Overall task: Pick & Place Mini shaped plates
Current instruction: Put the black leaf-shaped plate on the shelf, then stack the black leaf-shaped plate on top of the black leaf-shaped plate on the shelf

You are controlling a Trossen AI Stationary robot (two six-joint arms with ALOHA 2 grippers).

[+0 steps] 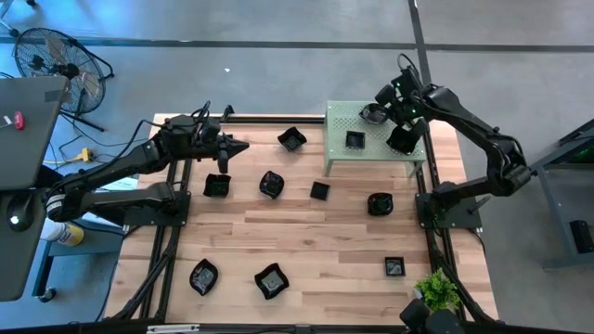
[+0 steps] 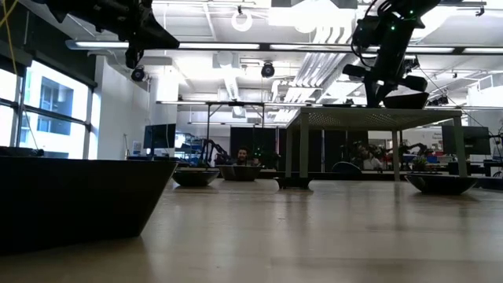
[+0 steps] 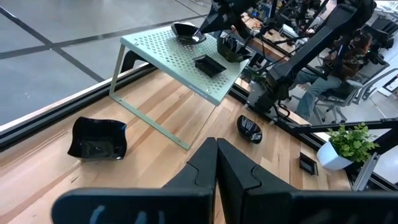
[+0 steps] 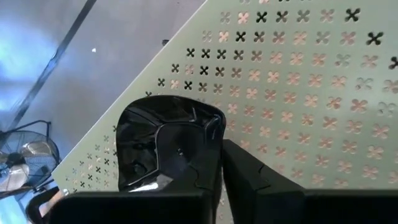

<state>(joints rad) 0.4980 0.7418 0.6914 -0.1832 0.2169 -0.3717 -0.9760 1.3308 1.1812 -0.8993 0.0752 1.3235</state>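
Several glossy black mini plates lie flat across the wooden table, for example a ruffled plate [image 1: 291, 139] [image 3: 97, 139], a square plate [image 1: 319, 190] and a round plate [image 1: 380, 203]. Two more, a small square plate [image 1: 354, 140] and a deeper plate [image 1: 401, 139], sit on top of the pale green perforated stand [image 1: 380, 153] [image 3: 168, 59]. My right gripper [image 1: 376, 115] [image 4: 221, 158] is over the stand's far side, shut on one black plate [image 4: 161, 146] [image 3: 186, 31]. My left gripper [image 1: 243, 146] [image 3: 216, 155] hovers shut above the table's far left part, touching nothing. My right gripper pinches the black plate by its rim [image 4: 214, 127], one finger [image 4: 186, 168] inside the bowl and the other outside, coming from above and slanting down. The plate sits level at the stand's top [image 4: 298, 93]. Whether it rests there or hangs just clear, I cannot tell.
A potted plant [image 1: 436, 292] stands at the table's near right corner. Black frame rails [image 1: 172, 232] run along both table sides. A fan [image 1: 56, 60] stands on the floor beyond the left arm. Bare wood [image 1: 316, 241] lies between the plates mid-table.
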